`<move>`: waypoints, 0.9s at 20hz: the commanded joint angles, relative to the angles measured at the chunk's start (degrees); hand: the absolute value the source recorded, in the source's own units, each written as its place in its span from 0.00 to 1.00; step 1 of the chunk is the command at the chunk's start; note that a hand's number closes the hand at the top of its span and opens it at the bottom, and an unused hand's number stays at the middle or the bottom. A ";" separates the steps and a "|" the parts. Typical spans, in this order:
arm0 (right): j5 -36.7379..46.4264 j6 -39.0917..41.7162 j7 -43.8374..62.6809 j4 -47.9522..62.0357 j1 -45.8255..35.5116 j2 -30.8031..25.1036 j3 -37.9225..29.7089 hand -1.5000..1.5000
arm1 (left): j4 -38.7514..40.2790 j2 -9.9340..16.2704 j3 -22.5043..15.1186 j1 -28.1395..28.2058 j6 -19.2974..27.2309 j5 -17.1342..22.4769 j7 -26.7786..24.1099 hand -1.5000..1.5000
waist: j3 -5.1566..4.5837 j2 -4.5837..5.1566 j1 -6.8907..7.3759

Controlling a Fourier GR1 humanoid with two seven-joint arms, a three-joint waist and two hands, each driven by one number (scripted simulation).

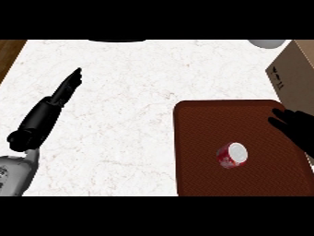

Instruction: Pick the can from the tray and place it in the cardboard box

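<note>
A red can (232, 155) stands upright on the brown tray (207, 124), near the tray's middle. Its pale round end faces up, so its long axis is upright; the red body shows below and left of that end. Nothing touches the can.

The tray sits on the white marbled worktop (132, 92), at the right side of the view. Just beyond its far right corner stands the cardboard box (296, 78), brown, with a small dark mark on the side that faces the tray; its top runs out of view at the right edge.

The right hand (309, 131) comes in from the right edge over the tray's right rim, fingers (279, 117) fairly straight and spread, pointing left and away; it is near the can but apart from it and holds nothing.

The left hand (65, 90) is over the bare worktop well to the left, fingers straight and together, pointing away, holding nothing.

A pale round object (268, 43) shows partly at the far edge, left of the box.
</note>
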 commanded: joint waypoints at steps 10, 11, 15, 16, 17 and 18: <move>9.03 13.51 30.59 0.89 -13.51 18.35 22.04 0.00 | -0.23 -2.05 2.23 -2.62 -1.11 -1.92 3.48 0.50 | 0.13 0.00 -0.37; 8.18 13.98 29.49 5.13 -14.96 19.38 20.63 0.00 | 0.72 -0.80 3.80 0.01 -3.28 -0.40 0.05 0.50 | 0.13 0.03 -0.17; 16.21 12.38 31.18 2.63 -10.11 22.53 26.44 0.00 | -2.31 -3.30 2.29 -0.31 -2.03 -3.16 3.29 0.50 | 0.17 -0.10 -0.67; 13.98 15.93 30.97 3.30 -11.21 21.17 22.87 0.00 | -4.35 -1.19 4.25 1.08 -4.31 -1.75 3.76 0.50 | 0.16 -0.12 -0.54; 14.64 17.29 32.61 4.06 -14.13 23.84 23.15 0.00 | -1.23 -2.16 4.63 1.69 -4.24 -2.69 -0.04 0.50 | 0.14 -0.07 -0.51; 16.36 16.37 30.51 4.35 -12.94 23.23 22.76 0.00 | -0.15 -3.86 4.80 -0.80 -2.89 -3.27 1.35 0.50 | 0.15 -0.06 -0.68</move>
